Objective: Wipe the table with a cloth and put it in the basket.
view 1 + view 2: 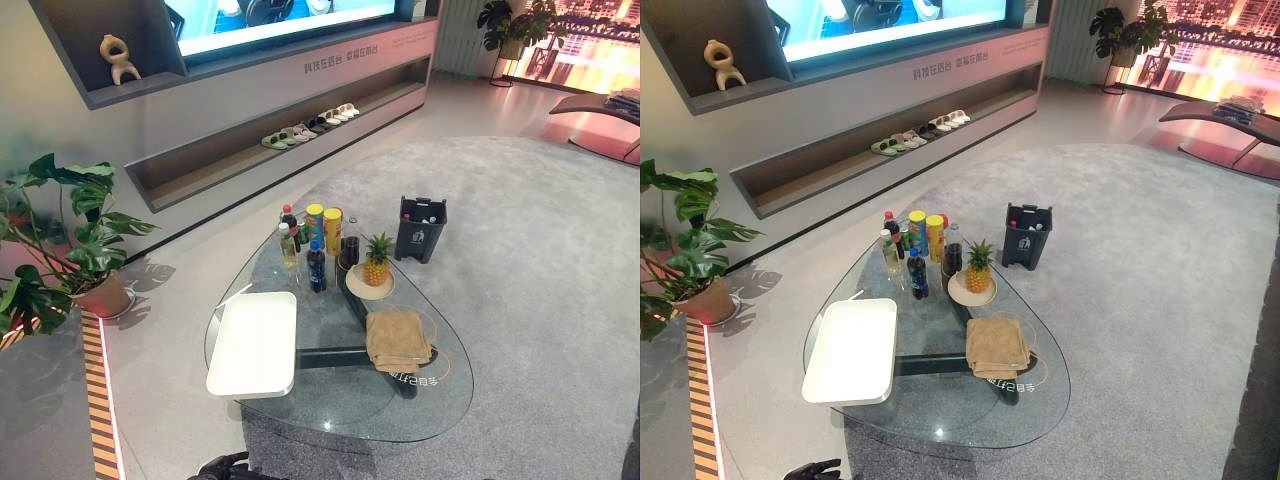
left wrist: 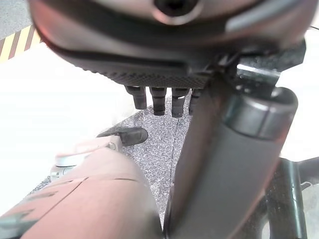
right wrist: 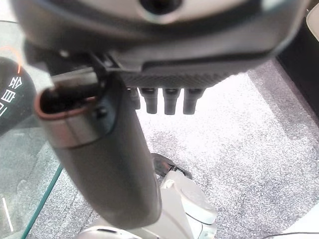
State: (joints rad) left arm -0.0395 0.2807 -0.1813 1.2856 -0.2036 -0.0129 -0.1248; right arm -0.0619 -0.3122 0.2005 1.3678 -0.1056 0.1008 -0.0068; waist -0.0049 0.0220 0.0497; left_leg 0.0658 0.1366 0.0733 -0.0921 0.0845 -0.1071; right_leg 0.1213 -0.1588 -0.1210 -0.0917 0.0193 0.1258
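Just short of the near rim of the glass table (image 1: 940, 432) and higher than its top, both hands hang with fingers straight, holding nothing.

Left hand (image 2: 164, 94) and right hand (image 3: 164, 97) point down at grey carpet. Beyond them on the glass, the folded tan cloth (image 1: 398, 338) lies ahead of the right hand and a white tray (image 1: 255, 343) ahead of the left; farther off stand a pineapple (image 1: 377, 260) and bottles (image 1: 300, 245), and a dark basket (image 1: 421, 229) sits on the carpet past the table.
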